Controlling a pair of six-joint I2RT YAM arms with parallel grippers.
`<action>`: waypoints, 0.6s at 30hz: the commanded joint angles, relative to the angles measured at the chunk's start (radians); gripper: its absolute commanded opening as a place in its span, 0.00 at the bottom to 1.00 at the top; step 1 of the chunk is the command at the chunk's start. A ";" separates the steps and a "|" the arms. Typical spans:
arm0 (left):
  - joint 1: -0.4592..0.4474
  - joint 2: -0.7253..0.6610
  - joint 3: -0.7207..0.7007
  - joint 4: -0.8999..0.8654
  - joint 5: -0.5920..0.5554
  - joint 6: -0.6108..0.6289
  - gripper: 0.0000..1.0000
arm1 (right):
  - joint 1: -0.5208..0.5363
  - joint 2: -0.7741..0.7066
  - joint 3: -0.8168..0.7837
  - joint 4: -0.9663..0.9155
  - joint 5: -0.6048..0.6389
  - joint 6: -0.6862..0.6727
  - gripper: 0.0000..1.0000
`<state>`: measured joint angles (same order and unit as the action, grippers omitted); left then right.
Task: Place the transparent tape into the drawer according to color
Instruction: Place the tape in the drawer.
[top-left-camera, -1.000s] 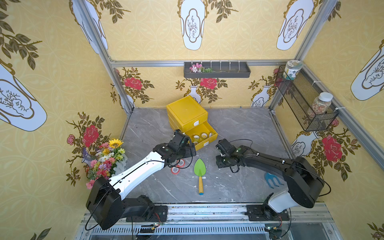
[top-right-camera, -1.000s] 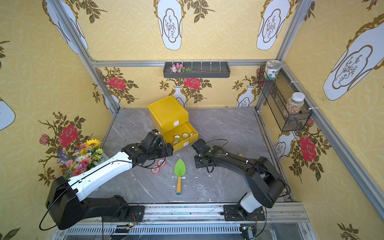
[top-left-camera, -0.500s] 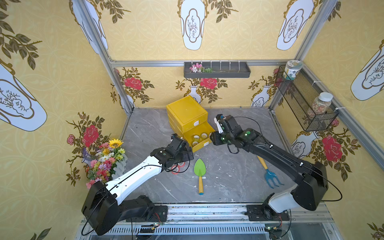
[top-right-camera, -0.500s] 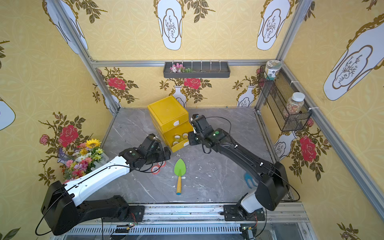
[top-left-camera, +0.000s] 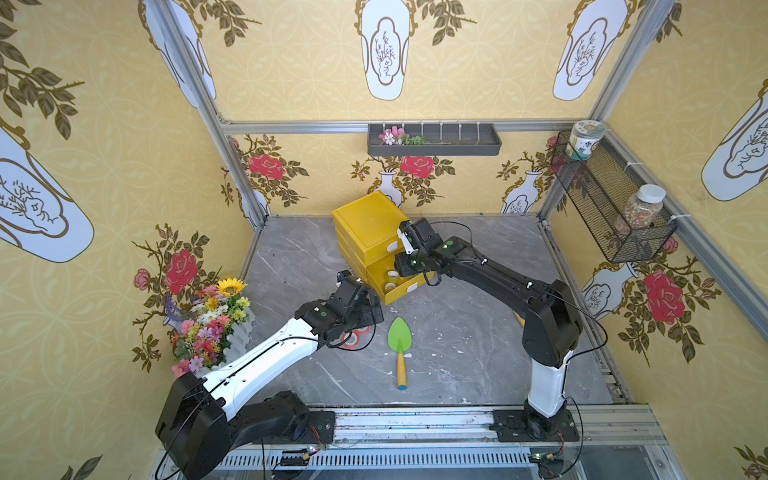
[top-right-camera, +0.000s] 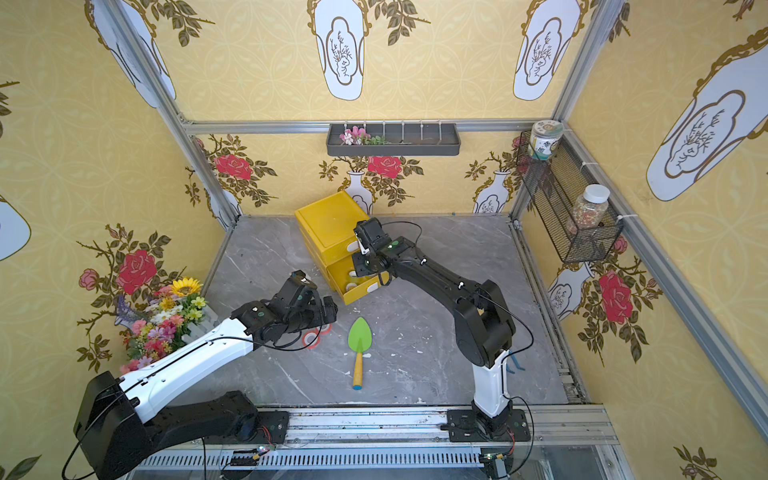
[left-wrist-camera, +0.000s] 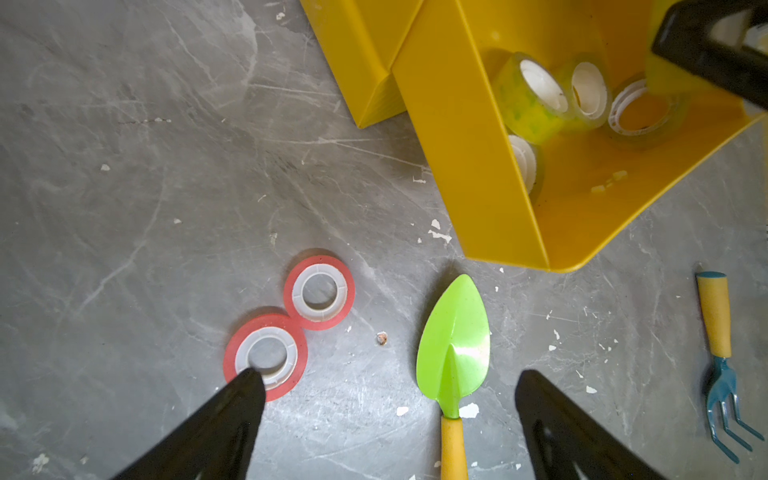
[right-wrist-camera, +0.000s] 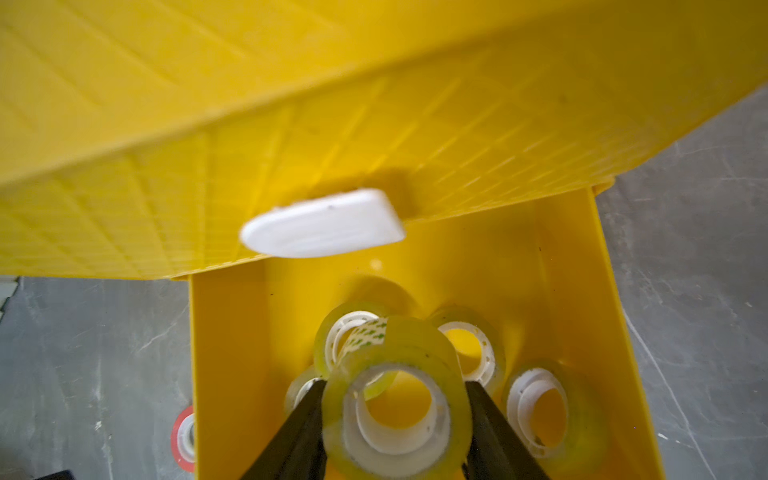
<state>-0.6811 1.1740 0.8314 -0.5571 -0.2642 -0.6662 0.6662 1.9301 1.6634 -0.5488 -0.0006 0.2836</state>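
Note:
The yellow drawer cabinet (top-left-camera: 370, 224) stands at the back with its lowest drawer (top-left-camera: 399, 293) pulled out. Several yellowish transparent tape rolls (left-wrist-camera: 523, 99) lie inside. Right above that drawer, my right gripper (right-wrist-camera: 395, 386) is shut on another yellowish roll (right-wrist-camera: 415, 345), its fingers against opposite sides of the outer rim. Two red-tinted rolls (left-wrist-camera: 296, 293) (left-wrist-camera: 297, 351) lie flat and touching on the grey floor (top-left-camera: 353, 338). My left gripper (left-wrist-camera: 388, 374) hangs open above them. One of its fingertips (left-wrist-camera: 249, 382) covers the edge of the nearer red roll. Nothing sits between its fingers.
A green trowel (top-left-camera: 400, 336) with a yellow handle lies in front of the drawer. A small blue hand rake (left-wrist-camera: 723, 386) lies farther right. Flowers (top-left-camera: 212, 324) stand at the left wall. A wire basket (top-left-camera: 611, 216) with jars hangs on the right wall.
My right arm has swung from the floor right of the trowel up and back to over the open drawer, carrying the yellowish roll. The left arm has shifted slightly over the red rolls.

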 joint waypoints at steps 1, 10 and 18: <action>0.000 -0.002 -0.010 -0.013 -0.006 -0.006 0.99 | -0.004 0.008 0.004 0.024 0.010 -0.002 0.59; 0.000 0.012 -0.021 0.001 -0.007 -0.012 1.00 | -0.010 -0.012 0.003 0.040 0.004 0.005 0.77; 0.001 -0.009 0.009 0.002 -0.002 -0.012 1.00 | -0.010 -0.109 -0.075 0.063 -0.004 0.021 0.79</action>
<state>-0.6811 1.1728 0.8219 -0.5697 -0.2661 -0.6815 0.6567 1.8538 1.6161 -0.5163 0.0002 0.2890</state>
